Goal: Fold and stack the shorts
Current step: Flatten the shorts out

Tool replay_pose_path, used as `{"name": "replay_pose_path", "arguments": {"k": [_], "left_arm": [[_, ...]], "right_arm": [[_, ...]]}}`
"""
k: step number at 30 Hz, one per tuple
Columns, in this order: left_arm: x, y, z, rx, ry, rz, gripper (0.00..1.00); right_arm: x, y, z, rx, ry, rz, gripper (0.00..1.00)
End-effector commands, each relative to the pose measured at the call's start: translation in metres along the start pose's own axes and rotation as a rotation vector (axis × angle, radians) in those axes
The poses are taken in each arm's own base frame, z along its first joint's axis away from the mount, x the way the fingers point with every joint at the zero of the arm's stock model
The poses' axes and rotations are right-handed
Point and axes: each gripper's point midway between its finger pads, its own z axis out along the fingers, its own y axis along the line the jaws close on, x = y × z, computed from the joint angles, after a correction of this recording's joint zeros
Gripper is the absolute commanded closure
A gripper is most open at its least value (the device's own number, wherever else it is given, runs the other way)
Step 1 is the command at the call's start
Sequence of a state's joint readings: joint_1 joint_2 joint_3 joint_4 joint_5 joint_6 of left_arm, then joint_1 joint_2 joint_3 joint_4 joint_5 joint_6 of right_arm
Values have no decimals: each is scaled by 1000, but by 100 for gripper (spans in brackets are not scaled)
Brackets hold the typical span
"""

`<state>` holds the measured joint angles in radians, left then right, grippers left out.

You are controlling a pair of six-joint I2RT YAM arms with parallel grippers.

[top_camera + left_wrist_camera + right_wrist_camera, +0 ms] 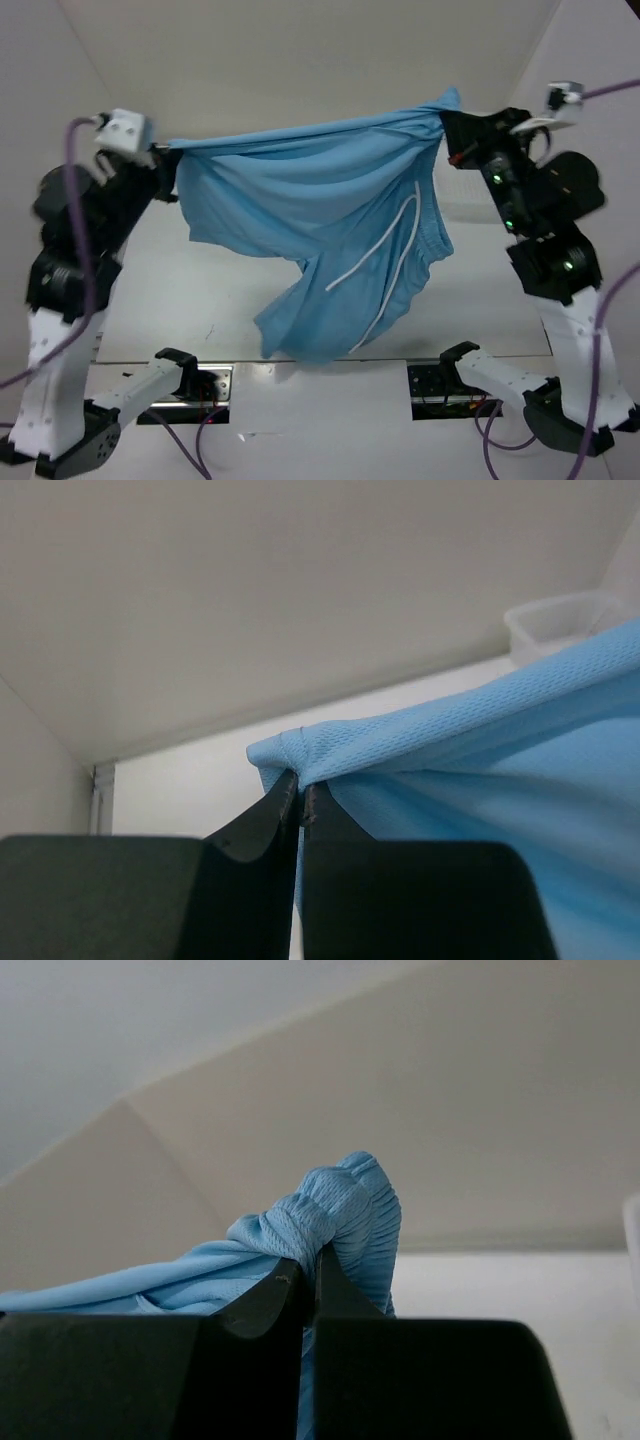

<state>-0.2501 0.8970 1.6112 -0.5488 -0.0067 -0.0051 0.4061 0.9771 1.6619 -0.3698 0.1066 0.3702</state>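
Your left tool (172, 157) and right tool (446, 123) each clamp the shorts (320, 215), apparently spreading them between for folding.

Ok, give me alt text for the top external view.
Light blue shorts hang stretched in the air between two robot arms, the left fingers and right fingers each shut on a top corner. The right side sits higher, and the fabric sags toward the white table, with a white drawstring dangling down the front.
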Motion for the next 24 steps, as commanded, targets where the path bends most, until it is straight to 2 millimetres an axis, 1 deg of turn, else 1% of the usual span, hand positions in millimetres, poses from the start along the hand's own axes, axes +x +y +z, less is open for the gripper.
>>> {"name": "replay_pose_path", "arguments": {"k": [1, 2, 3, 4, 5, 6, 7, 8, 9, 10, 11, 12, 13, 14, 15, 16, 17, 18, 19, 20, 21, 22, 23, 24], "left_arm": [[104, 16, 72, -84, 295, 11, 100], [156, 16, 95, -77, 422, 8, 100], [182, 17, 105, -70, 480, 3, 100], [200, 23, 118, -69, 501, -9, 100], [242, 17, 136, -15, 583, -34, 100], [267, 18, 144, 0, 627, -49, 100], [286, 25, 154, -6, 651, -61, 100], [333, 24, 165, 1, 746, -73, 100], [355, 29, 171, -1, 785, -87, 100], [358, 34, 190, 11, 767, -100, 78], [404, 42, 199, 9, 852, -128, 51], [418, 40, 202, 39, 903, -159, 32], [448, 44, 207, 35, 962, -175, 3], [436, 56, 225, 19, 926, -173, 0], [434, 52, 230, 45, 915, -184, 0], [433, 59, 233, 34, 898, -185, 0], [425, 60, 234, 32, 873, -179, 0], [423, 67, 234, -4, 861, -158, 0], [418, 72, 234, -14, 852, -159, 0], [413, 72, 234, -15, 843, -157, 0], [413, 70, 234, -2, 841, -163, 0], [413, 69, 231, -2, 845, -164, 0], [418, 68, 228, -1, 857, -166, 0], [415, 66, 229, 9, 843, -169, 0]], "right_arm": [[76, -71, 55, 288, 95, 22, 100], [114, -87, 63, 315, 170, 40, 100], [139, -98, 71, 329, 222, 52, 100], [181, -116, 88, 344, 308, 60, 100], [212, -141, 90, 381, 373, 75, 100], [239, -151, 95, 380, 427, 99, 100], [283, -175, 104, 425, 512, 108, 100], [301, -190, 110, 451, 535, 107, 100], [317, -199, 117, 450, 575, 106, 100], [361, -221, 121, 474, 665, 107, 100], [362, -222, 137, 452, 673, 111, 100], [374, -230, 141, 463, 715, 122, 88], [365, -232, 160, 478, 691, 111, 58], [397, -248, 157, 515, 758, 112, 22], [401, -250, 162, 518, 756, 121, 8], [399, -248, 171, 502, 747, 125, 0], [405, -251, 169, 508, 757, 126, 0], [404, -256, 173, 517, 742, 139, 0], [403, -256, 175, 512, 732, 139, 0], [399, -254, 178, 507, 724, 139, 0], [395, -252, 179, 499, 718, 130, 0], [398, -254, 176, 501, 730, 122, 0], [396, -253, 174, 500, 728, 122, 0], [386, -251, 179, 492, 690, 115, 0]]}}
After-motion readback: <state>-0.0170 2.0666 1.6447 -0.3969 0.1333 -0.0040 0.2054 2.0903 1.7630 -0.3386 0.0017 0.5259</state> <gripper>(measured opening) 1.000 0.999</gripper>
